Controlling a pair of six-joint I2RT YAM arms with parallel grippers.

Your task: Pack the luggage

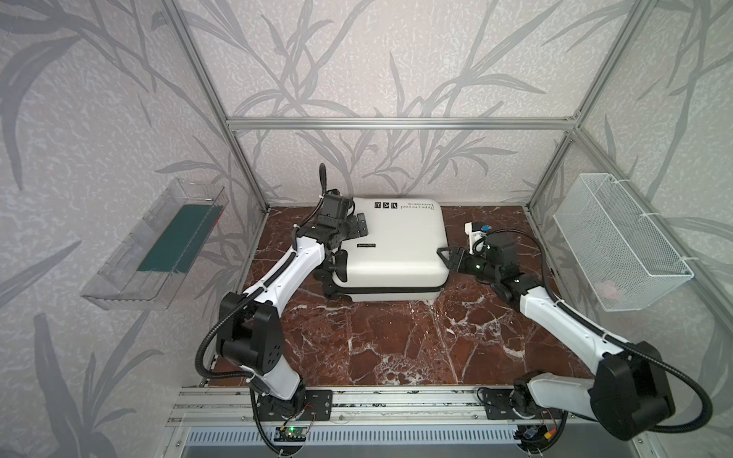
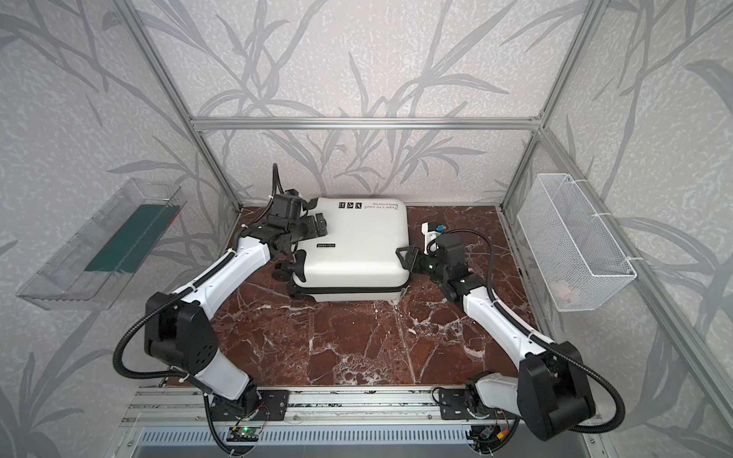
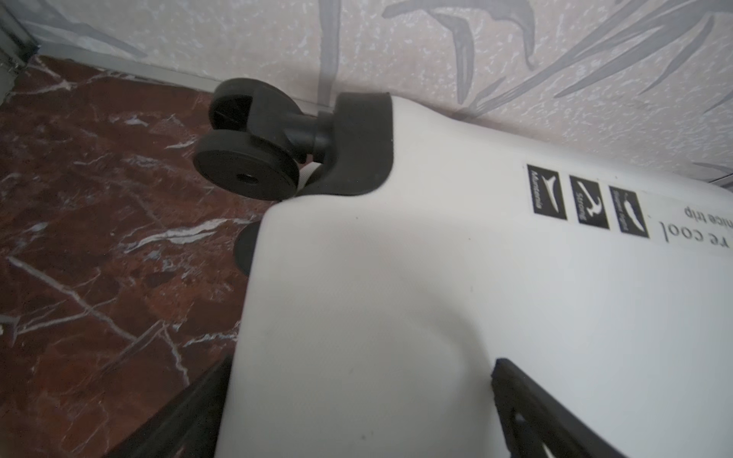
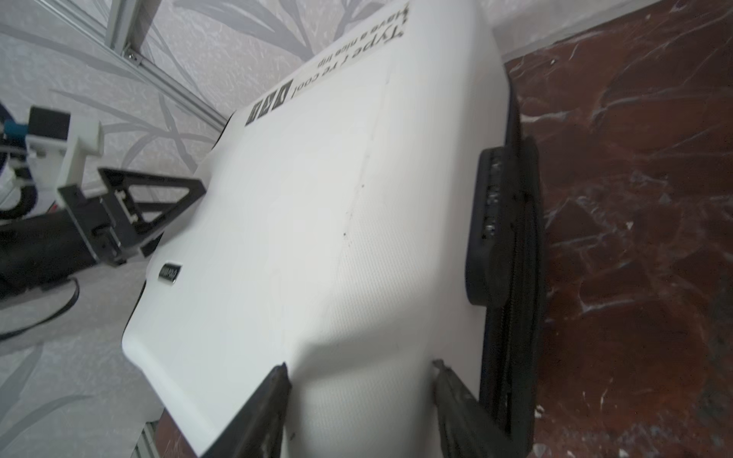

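Up front, only bare marble tabletop point(image 1: 396, 349) is seen between the two arm bases. Further back, the luggage point(image 1: 392, 246) is laid flat on that tabletop, white shell up and lid down, with the wheels point(image 3: 246, 170) toward the left arm and the handle point(image 4: 492, 222) toward the right. Nothing looks packed so far, so getting the lid open is judged to be the step in hand.

The right gripper point(image 4: 361, 365) is parked at the shell's right edge, toward the near corner. Its jaws are apart with the upper shell's edge between them. Whether that edge is actually pinched can't be told, tbh. Farther back, the left gripper point(image 1: 357, 226) is held over the far left corner near the wheels, jaws spread wide and nothing clamped.

Next move, probably: a firm bite on the lid edge is needed, then a lift that swings the lid up, with the lower half kept from sliding on the marble. The black zipper band point(image 4: 523, 277) looks loose beside the handle. Whether it's undone all the way round can't be made out, so that's worth checking first.

Containers: whatever is inside the luggage is hidden. On the left wall, a clear plastic tray point(image 1: 119, 285) is mounted with a flat dark green item point(image 1: 174, 242) lying in it. On the right wall, a white wire mesh basket point(image 1: 618, 222) is hung, with something small and pinkish point(image 1: 607, 289) at its bottom, too blurry to name.
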